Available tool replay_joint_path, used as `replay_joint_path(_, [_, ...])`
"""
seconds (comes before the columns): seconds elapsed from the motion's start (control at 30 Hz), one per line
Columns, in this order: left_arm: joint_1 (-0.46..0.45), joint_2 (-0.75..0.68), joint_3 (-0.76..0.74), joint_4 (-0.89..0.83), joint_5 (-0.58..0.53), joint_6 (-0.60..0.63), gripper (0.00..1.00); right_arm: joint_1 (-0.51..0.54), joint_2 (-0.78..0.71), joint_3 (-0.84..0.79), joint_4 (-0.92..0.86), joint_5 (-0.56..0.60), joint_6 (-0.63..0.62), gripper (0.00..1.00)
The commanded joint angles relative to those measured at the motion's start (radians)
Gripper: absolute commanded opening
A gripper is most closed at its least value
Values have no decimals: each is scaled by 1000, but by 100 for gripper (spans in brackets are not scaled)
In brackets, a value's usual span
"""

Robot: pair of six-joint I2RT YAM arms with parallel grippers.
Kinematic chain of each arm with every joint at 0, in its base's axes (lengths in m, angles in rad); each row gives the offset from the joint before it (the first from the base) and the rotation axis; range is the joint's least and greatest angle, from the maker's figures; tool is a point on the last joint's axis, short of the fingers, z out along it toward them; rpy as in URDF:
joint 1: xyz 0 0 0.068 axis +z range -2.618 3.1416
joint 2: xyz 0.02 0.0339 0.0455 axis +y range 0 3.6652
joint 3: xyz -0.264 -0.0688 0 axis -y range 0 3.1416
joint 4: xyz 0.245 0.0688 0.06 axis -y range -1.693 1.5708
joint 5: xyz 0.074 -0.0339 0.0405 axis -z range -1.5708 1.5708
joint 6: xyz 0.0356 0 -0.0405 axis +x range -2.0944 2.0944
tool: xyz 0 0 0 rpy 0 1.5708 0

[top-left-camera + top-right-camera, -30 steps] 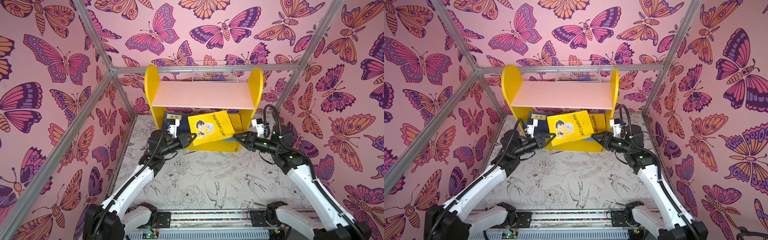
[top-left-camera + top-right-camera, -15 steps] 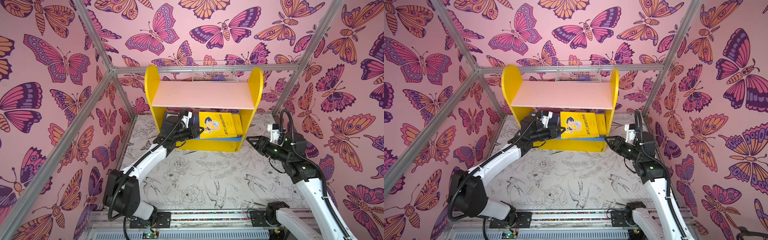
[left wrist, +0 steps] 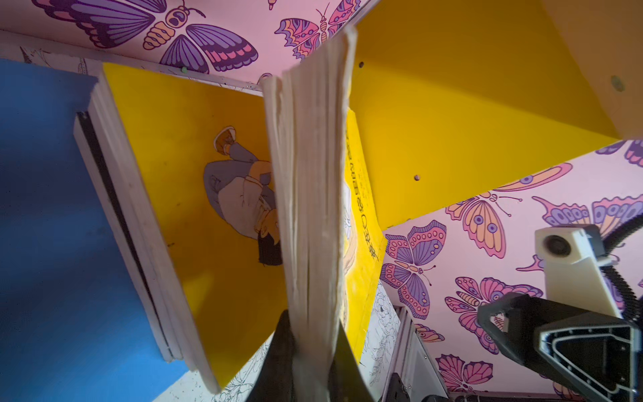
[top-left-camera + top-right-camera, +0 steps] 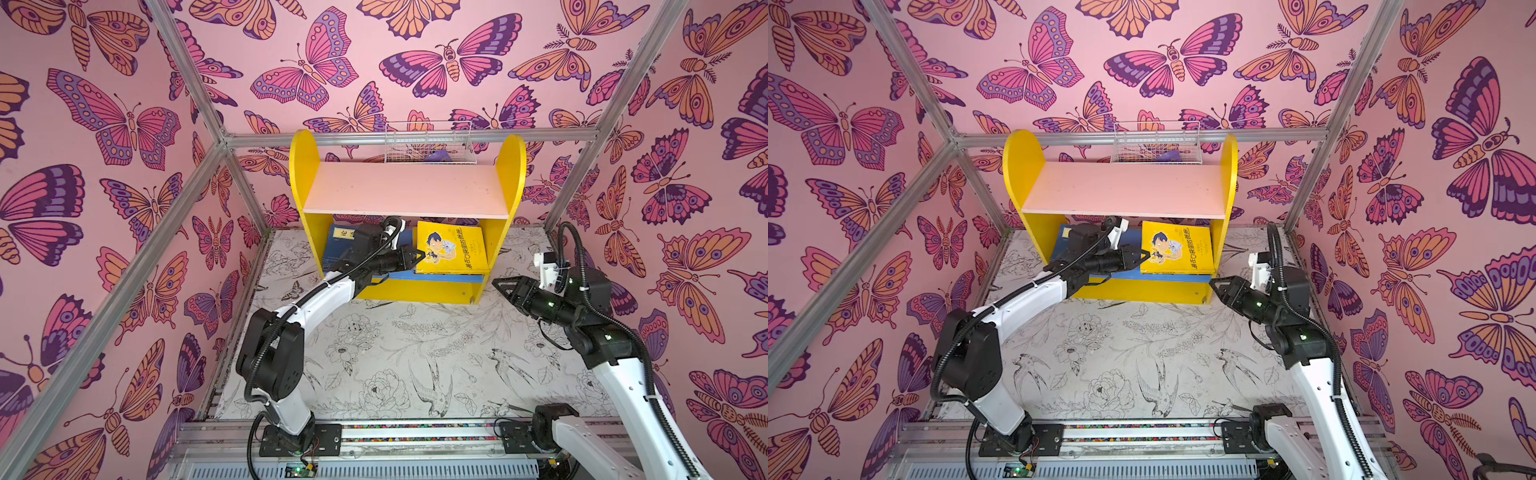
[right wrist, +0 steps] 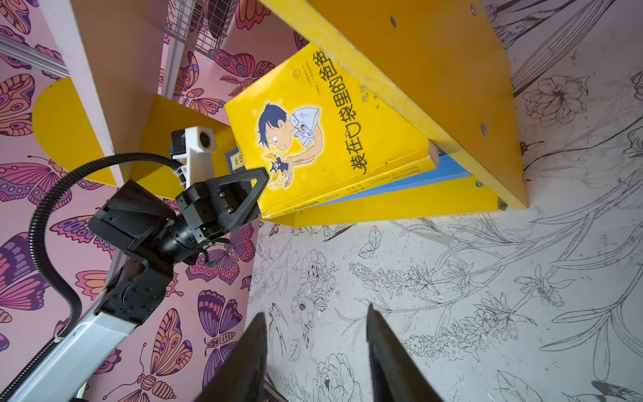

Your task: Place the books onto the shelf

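Under the pale pink upper board, the back of the shelf is hidden in both top views, so the books there cannot be counted. Navy books at its left end are largely covered by the left arm. A dark shape in the wire basket cannot be made out.

A second ago the yellow book was held tilted in front of the shelf, with the right gripper at its edge. Now it is set within the lower tier, toward the right side panel. The right gripper has been drawn off beside the shelf's front right corner.

The left gripper is clamped narrowly on the yellow book's left edge. In the left wrist view the page block is seen edge-on between the fingers, and a second yellow cover lies beside it on a stack. The right jaws are held partly apart with nothing between them, well clear of the book.
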Motion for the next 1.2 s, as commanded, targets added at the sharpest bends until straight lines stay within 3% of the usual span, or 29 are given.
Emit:
replay_joint_path(0.0, [-2,22,56,76,-18,13,0,-8,-16,-5,-17,-3,-17,48])
replay_joint_path(0.17, [-5,50,87,68,-50,20,0,-9,-23,-14,-16,-9,-13,48])
replay_joint_path(0.2, [-5,56,95,66,-53,19,4,-9,-23,-16,-13,-13,-12,48])
replay_joint_path(0.3, [-13,56,97,60,-97,24,30,-8,-23,-21,-11,-19,-13,48])
replay_joint_path(0.37, [-19,53,101,53,-125,31,40,-9,-21,-25,-8,-27,-13,48])
replay_joint_path(0.53, [-46,27,108,17,-212,82,57,-9,-13,-25,-15,-37,-23,47])
replay_joint_path(0.63, [-71,8,126,-48,-330,123,72,-7,-8,-17,-28,-31,-36,47])
replay_joint_path(0.8, [-103,7,160,-133,-529,153,84,-3,13,1,-84,28,-72,43])
replay_joint_path(0.97, [-107,0,152,-148,-624,125,86,100,43,46,-159,207,-160,28])
replay_joint_path(1.17, [-110,-73,87,-152,-719,106,89,376,153,132,-223,527,-271,15])
